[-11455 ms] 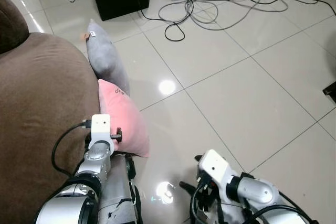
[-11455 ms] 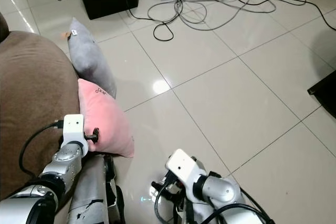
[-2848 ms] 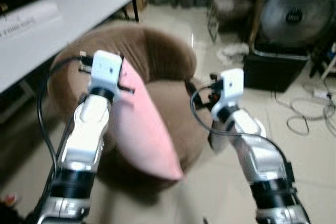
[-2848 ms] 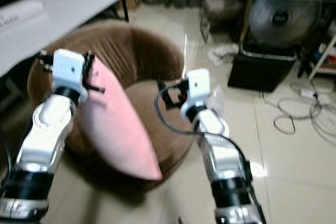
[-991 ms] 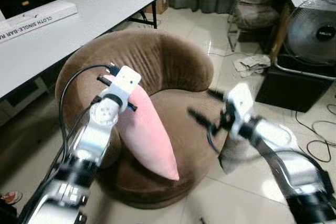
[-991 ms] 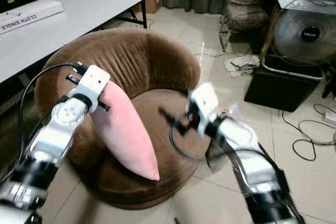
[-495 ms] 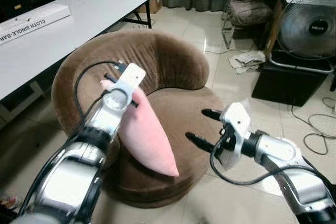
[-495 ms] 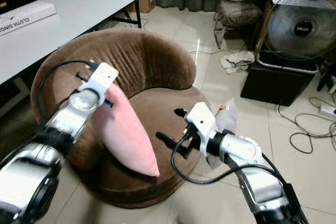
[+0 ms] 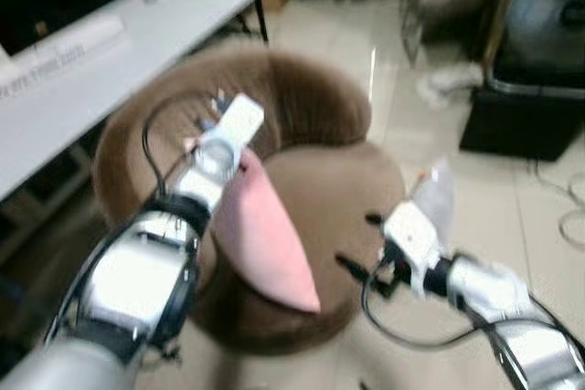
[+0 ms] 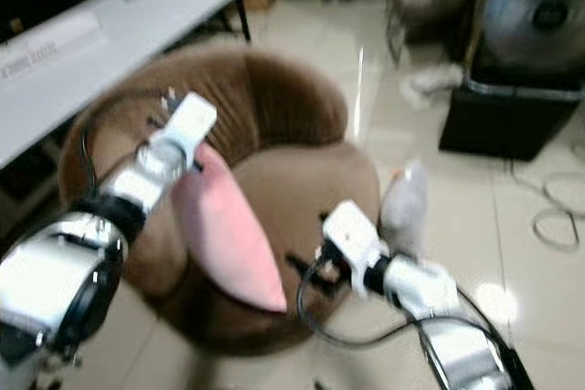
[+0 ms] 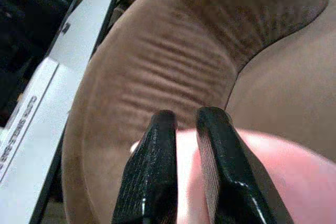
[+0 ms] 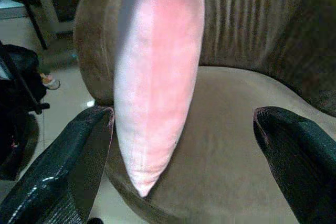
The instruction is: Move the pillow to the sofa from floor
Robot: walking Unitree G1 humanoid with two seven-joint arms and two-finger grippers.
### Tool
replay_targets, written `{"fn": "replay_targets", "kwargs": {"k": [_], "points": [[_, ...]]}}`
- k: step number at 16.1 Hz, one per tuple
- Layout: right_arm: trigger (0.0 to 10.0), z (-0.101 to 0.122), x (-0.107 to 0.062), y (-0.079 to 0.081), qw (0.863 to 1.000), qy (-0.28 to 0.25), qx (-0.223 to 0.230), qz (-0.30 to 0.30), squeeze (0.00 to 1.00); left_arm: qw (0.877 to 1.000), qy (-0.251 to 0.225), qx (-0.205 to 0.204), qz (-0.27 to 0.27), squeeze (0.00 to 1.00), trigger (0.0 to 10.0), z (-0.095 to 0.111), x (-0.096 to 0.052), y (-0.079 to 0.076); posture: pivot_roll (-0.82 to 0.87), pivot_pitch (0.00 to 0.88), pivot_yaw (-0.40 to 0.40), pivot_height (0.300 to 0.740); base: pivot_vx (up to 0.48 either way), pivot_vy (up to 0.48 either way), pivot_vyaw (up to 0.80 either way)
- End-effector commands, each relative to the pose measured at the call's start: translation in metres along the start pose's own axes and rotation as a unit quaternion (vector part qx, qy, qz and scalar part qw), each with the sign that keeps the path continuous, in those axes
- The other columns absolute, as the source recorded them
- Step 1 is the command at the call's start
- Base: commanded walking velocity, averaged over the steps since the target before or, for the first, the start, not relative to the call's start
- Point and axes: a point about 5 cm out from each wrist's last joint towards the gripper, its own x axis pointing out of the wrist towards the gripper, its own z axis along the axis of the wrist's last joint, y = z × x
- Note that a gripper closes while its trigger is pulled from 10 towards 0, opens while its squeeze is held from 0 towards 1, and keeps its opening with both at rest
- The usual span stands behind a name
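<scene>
My left claw pinches the pillow's top corner, hanging it over the sofa; my right claw gapes beside it.

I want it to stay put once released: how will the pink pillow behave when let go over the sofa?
Held by its top edge in the left hand, the pink pillow hangs limp, so it is probably soft and light. It would likely flop onto the brown sofa, as its lower corner hangs over the seat.
</scene>
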Motion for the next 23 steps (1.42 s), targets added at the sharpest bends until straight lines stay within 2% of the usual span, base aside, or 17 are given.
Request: {"fn": "replay_targets", "kwargs": {"k": [1, 4, 5, 9, 10, 11, 14, 16, 18, 23], "points": [[10.0, 0.005, -0.001, 0.005, 1.0, -0.004, -0.008, -0.001, 0.0, 1.0, 0.012, 0.006, 0.012, 1.0, 10.0, -0.004, 0.0, 0.008, -0.14, 0.067, 0.177, 0.74, 0.0, 0.0, 0.0], [10.0, 0.001, -0.006, 0.007, 1.0, 0.01, -0.007, -0.021, 0.0, 1.0, -0.001, 0.002, 0.021, 1.0, 10.0, 0.003, 0.001, 0.012, -0.15, 0.077, 0.185, 0.74, 0.0, 0.0, 0.0], [10.0, 0.0, -0.007, 0.003, 0.999, 0.016, -0.005, -0.045, 0.0, 1.0, -0.007, -0.006, 0.029, 1.0, 10.0, 0.006, 0.001, 0.016, -0.16, 0.082, 0.185, 0.74, 0.0, 0.0, 0.0], [10.0, 0.001, -0.007, -0.002, 0.997, 0.02, -0.007, -0.072, 0.0, 0.998, -0.019, -0.034, 0.051, 1.0, 10.0, 0.009, 0.001, 0.024, -0.16, 0.083, 0.177, 0.74, 0.0, 0.0, 0.0], [10.0, 0.001, -0.007, -0.002, 0.997, 0.02, -0.007, -0.078, 0.0, 0.997, -0.022, -0.051, 0.057, 1.0, 10.0, 0.01, 0.001, 0.027, -0.16, 0.082, 0.176, 0.74, 0.0, 0.0, 0.0], [10.0, 0.002, -0.007, -0.003, 0.996, 0.019, -0.007, -0.086, 0.0, 0.993, -0.033, -0.098, 0.064, 1.0, 10.0, 0.014, 0.001, 0.032, -0.16, 0.083, 0.173, 0.74, 0.0, 0.0, 0.0], [10.0, 0.001, -0.006, -0.003, 0.995, 0.019, -0.005, -0.094, 0.0, 0.987, -0.051, -0.14, 0.054, 1.0, 10.0, 0.018, 0.001, 0.034, -0.16, 0.078, 0.172, 0.74, 0.0, 0.0, 0.0], [10.0, 0.003, -0.004, -0.004, 0.995, 0.014, -0.003, -0.102, 0.0, 0.979, -0.075, -0.183, 0.051, 1.0, 10.0, 0.023, 0.0, 0.036, -0.16, 0.071, 0.173, 0.74, 0.0, 0.0, 0.0], [10.0, 0.003, -0.003, -0.004, 0.994, 0.014, -0.003, -0.105, 0.0, 0.973, -0.101, -0.203, 0.046, 1.0, 10.0, 0.03, 0.0, 0.037, -0.16, 0.061, 0.176, 0.74, 0.0, 0.0, 0.0], [10.0, 0.004, 0.0, -0.003, 0.994, 0.01, -0.002, -0.109, 0.0, 0.966, -0.129, -0.225, 0.018, 1.0, 10.0, 0.04, -0.001, 0.034, -0.15, 0.046, 0.181, 0.74, 0.0, 0.0, 0.0]]}}
